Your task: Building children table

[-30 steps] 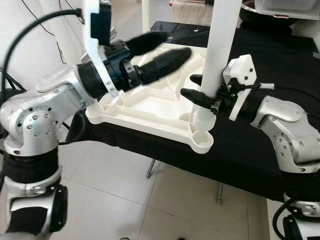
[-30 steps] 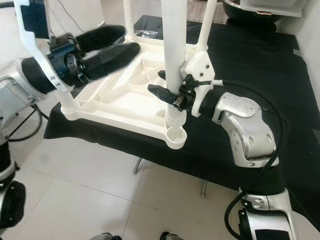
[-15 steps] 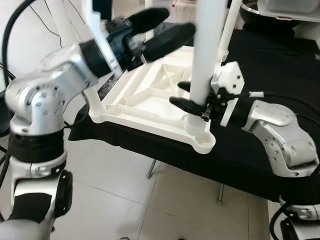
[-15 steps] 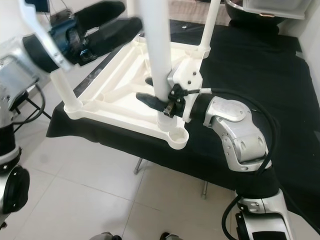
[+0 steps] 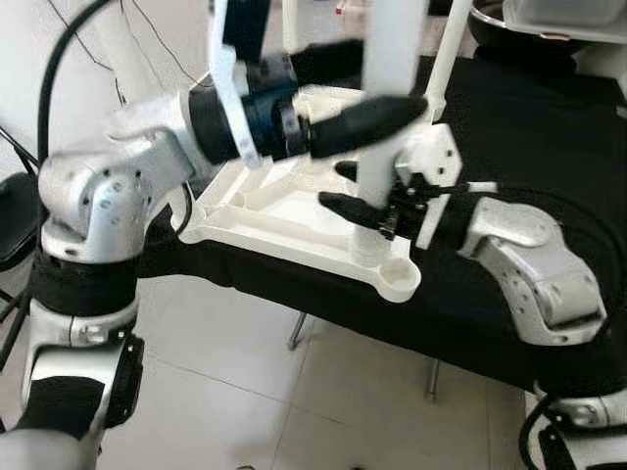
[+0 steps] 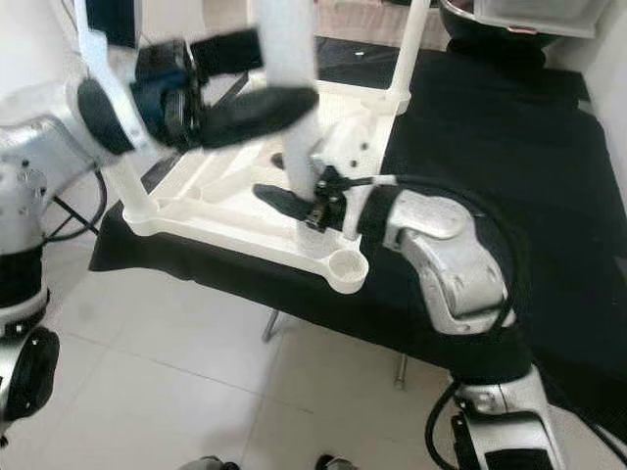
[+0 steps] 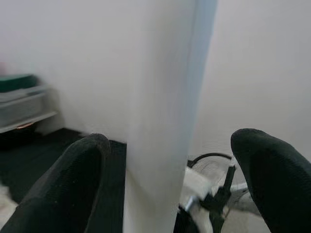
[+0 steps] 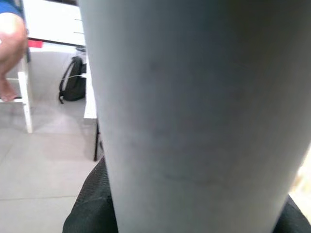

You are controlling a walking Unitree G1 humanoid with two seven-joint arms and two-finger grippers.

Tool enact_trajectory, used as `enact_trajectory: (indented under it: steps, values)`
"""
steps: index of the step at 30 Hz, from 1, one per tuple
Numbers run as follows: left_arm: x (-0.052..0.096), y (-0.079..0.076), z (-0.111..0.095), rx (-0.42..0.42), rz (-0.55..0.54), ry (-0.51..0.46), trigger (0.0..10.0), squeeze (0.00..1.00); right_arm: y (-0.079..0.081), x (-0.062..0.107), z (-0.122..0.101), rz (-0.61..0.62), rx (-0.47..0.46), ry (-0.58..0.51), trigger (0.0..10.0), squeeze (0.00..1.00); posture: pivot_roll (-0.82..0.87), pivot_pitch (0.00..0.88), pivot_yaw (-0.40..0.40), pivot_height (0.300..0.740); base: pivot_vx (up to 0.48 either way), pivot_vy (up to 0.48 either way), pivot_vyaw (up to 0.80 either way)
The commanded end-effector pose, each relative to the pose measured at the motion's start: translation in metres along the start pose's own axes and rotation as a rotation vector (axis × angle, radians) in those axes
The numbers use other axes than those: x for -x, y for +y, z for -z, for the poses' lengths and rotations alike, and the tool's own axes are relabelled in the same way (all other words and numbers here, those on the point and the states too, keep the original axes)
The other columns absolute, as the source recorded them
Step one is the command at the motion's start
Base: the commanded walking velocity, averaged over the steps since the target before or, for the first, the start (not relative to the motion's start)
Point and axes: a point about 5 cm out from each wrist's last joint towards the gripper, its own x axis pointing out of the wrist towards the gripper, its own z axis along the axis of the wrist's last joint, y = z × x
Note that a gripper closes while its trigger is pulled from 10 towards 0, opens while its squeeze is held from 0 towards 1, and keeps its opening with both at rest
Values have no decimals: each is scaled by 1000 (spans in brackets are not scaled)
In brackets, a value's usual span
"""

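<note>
Step in hand: I judge I'm seating a white table leg (image 5: 390,59) into the near corner socket of the upturned white tabletop (image 5: 279,211), which lies on the black-draped bench (image 5: 549,137).
Leg position: centre of the left eye frame, upright, its foot beside the socket (image 5: 370,240), which is still open and empty.
Right hand (image 5: 345,188): gripping the leg low down, one black finger on each side of it.
Left hand (image 5: 353,93): open, fingers straddling the leg higher up, upper centre of frame, not clamped.
Next move: close my left hand on the leg, then bring it into the socket and press or twist it down while keeping it plumb.
Left wrist view: leg (image 7: 165,111) standing between spread fingertips (image 7: 80,179) with gaps either side.
Right wrist view: a person's bare leg (image 8: 9,53) and a dark bag (image 8: 73,85) on the tiled floor (image 8: 43,165).
</note>
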Motion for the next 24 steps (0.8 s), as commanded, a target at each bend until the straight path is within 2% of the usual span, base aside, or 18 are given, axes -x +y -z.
enact_trajectory:
  steps: [1, 6, 8, 10, 12, 18, 20, 21, 22, 23, 24]
  values:
    - [2, -2, -9, -31, 8, -7, 10000, 0, -3, 1, -3, 17, 9, -5, 10000, 0, 57, 111, -10, 740, 0, 0, 0]
    - [2, 5, -12, -75, -65, -20, 10000, 0, -1, 1, -3, 5, 19, -5, 10000, 0, 58, 110, -13, 740, 0, 0, 0]
    - [-2, 13, -11, -116, -118, -34, 10000, 0, 5, -1, -4, -30, 23, -12, 10000, 0, 61, 110, -15, 740, 0, 0, 0]
    - [-5, 14, -11, -109, -126, -48, 10000, 0, 6, -2, -4, -40, 22, -14, 10000, 0, 67, 111, -20, 740, 0, 0, 0]
    - [-17, 15, -8, -88, -98, -61, 10000, 0, 9, -4, -4, -62, 22, -20, 10000, 0, 68, 110, -20, 740, 0, 0, 0]
    - [-28, 14, -2, -41, -33, -69, 10000, 0, 13, -6, -6, -81, 22, -29, 10000, 0, 62, 111, -19, 740, 0, 0, 0]
    - [-41, 14, 7, -36, -21, -53, 10000, 0, 14, -6, -6, -87, 22, -29, 10000, 0, 59, 113, -16, 740, 0, 0, 0]
    - [-41, 14, 7, -36, -21, -53, 10000, 0, 14, -6, -6, -87, 22, -29, 10000, 0, 59, 113, -16, 740, 0, 0, 0]
    - [-49, 15, 12, -34, -18, -44, 10000, 0, 15, -7, -5, -91, 21, -28, 10000, 0, 59, 113, -16, 740, 0, 0, 0]
    - [-51, 15, 14, -30, -11, -40, 9176, 0, 16, -7, -5, -92, 20, -27, 10000, 0, 59, 113, -16, 740, 0, 0, 0]
    - [-52, 15, 14, -27, 0, -32, 0, 0, 16, -8, -4, -91, 20, -25, 10000, 0, 61, 116, -13, 740, 0, 0, 0]
